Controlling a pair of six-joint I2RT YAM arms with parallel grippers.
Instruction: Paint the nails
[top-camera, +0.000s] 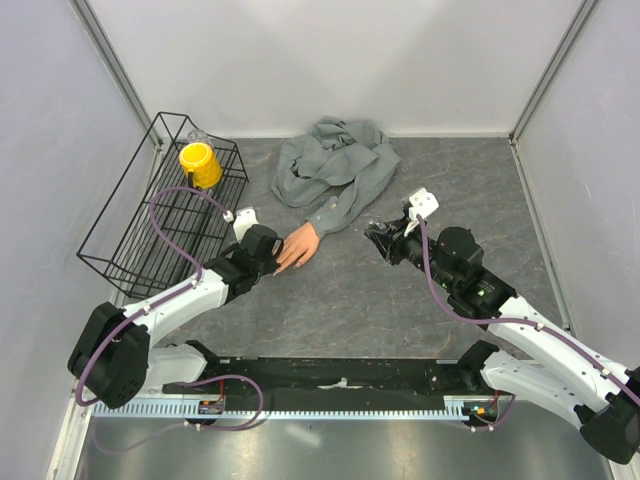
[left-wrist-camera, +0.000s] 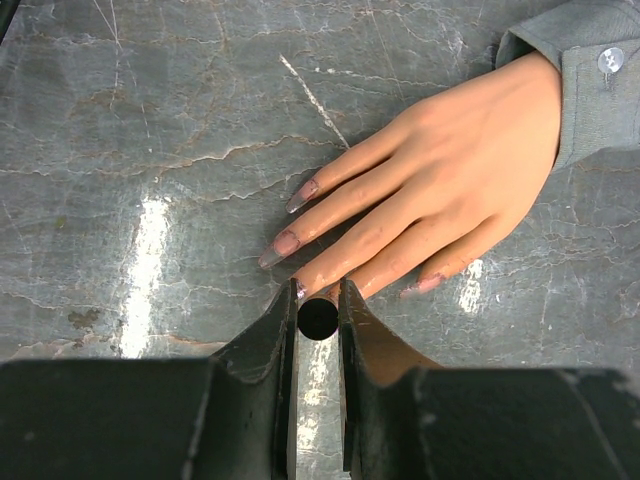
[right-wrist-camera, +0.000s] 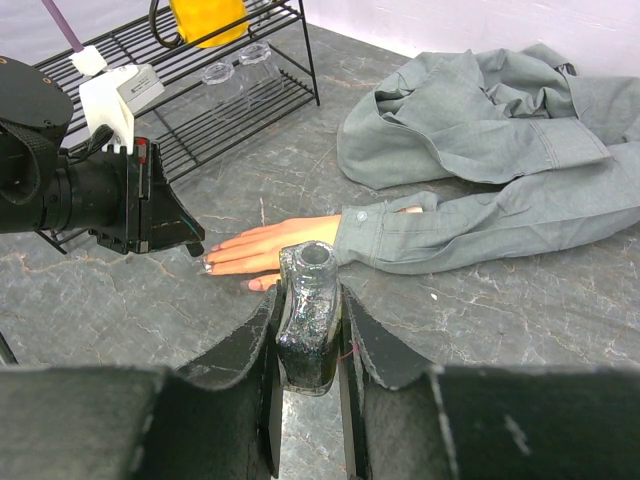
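I hold the open bottle (right-wrist-camera: 308, 330) upright in the right gripper (right-wrist-camera: 310, 298), so nothing spills. Left gripper (left-wrist-camera: 318, 290) is pinched narrow on the brush cap (left-wrist-camera: 318, 318), poised at the nails (left-wrist-camera: 287, 243).

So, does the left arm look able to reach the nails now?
Likely yes: the left fingers, pinching a dark round piece, sit right at the nails of the mannequin hand, with nothing between.

Wire rack (top-camera: 140, 240) — yellow cup (top-camera: 201, 165) inside
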